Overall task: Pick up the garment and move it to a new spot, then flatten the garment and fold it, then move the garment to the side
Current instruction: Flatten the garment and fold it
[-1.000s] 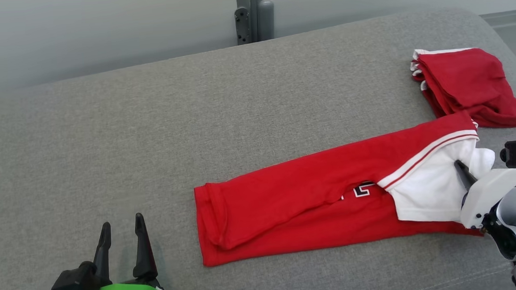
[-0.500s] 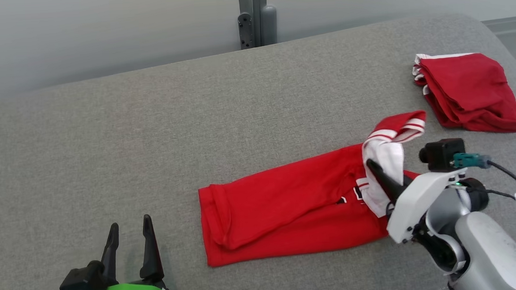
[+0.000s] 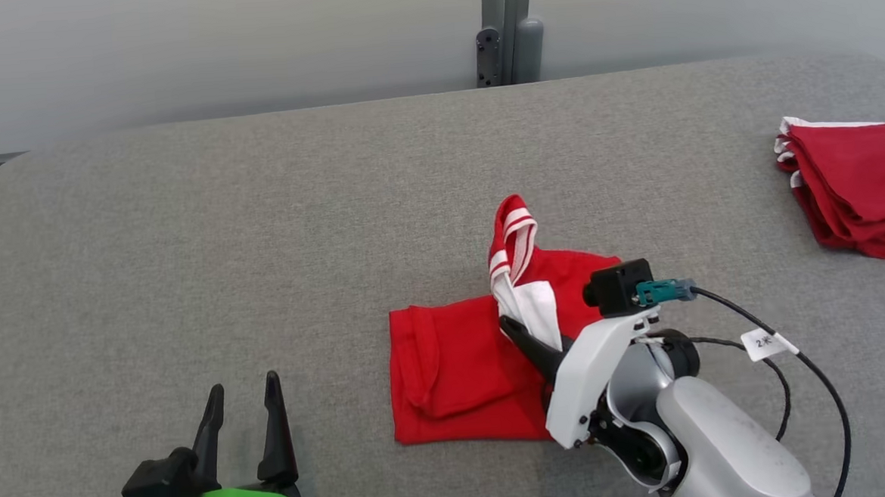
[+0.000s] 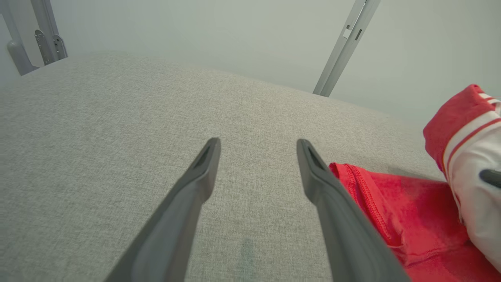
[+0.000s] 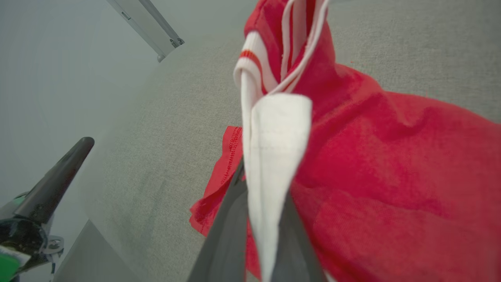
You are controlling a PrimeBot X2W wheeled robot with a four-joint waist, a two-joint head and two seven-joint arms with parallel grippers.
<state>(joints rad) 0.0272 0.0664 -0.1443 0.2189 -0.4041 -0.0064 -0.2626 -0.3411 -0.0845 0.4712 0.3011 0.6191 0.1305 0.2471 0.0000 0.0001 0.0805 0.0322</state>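
Observation:
The garment (image 3: 456, 369) is a red shirt with white, red-striped trim, lying partly folded on the grey table (image 3: 260, 235). My right gripper (image 3: 519, 331) is shut on its white end, lifting that end up and over the red body, so the striped cuff (image 3: 512, 230) stands up above it. In the right wrist view the white fabric (image 5: 274, 156) is pinched between my two fingers. My left gripper (image 3: 242, 407) stands open at the lower left, well clear of the shirt; its wrist view shows the garment's hem (image 4: 364, 188) just right of the right finger.
A second red cloth (image 3: 856, 189), folded, lies at the table's far right edge. A grey metal post (image 3: 507, 33) stands behind the table's far edge. A cable with a white tag (image 3: 769, 341) trails from my right wrist.
My right gripper has carried the white end leftwards over the red body, folding the long shirt to about half its length. The head camera has shifted too. The left gripper stays open.

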